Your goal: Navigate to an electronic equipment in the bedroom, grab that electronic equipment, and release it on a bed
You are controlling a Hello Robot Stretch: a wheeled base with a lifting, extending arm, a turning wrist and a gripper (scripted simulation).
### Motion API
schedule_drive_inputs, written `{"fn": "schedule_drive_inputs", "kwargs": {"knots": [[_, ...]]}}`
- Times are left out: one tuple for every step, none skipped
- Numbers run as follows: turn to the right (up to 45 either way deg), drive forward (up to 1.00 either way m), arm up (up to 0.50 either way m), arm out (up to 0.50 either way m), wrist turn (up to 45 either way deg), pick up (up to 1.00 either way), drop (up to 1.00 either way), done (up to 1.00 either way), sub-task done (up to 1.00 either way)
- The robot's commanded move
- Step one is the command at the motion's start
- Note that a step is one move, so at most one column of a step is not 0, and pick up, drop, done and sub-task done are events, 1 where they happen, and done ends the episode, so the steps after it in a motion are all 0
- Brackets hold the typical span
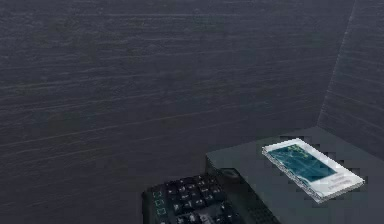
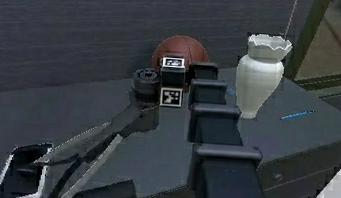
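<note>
On the grey desk [image 1: 235, 160], a white-framed phone [image 1: 312, 168] was seen lying flat beside a keyboard [image 1: 195, 200], long axis slanted, and the gripper [image 2: 58, 176] with its 2 fingers [image 2: 87, 139] was aimed at a white-edged thing [image 2: 18, 172] at the arm side view's lower left; whether anything was held could not be told.

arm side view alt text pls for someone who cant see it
The robot's dark arm reaches over a grey desk, its pincer angled toward a white-framed device at the bottom left. Behind stand a brown ball and a white vase; a blue pen lies right.
</note>
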Motion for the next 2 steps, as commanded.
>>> {"fn": "schedule_drive_inputs", "kwargs": {"knots": [[0.0, 0.00, 0.00, 0.00, -9.0, 0.00, 0.00, 0.00, 0.00], [0.0, 0.00, 0.00, -0.16, 0.0, 0.00, 0.00, 0.00, 0.00]]}}
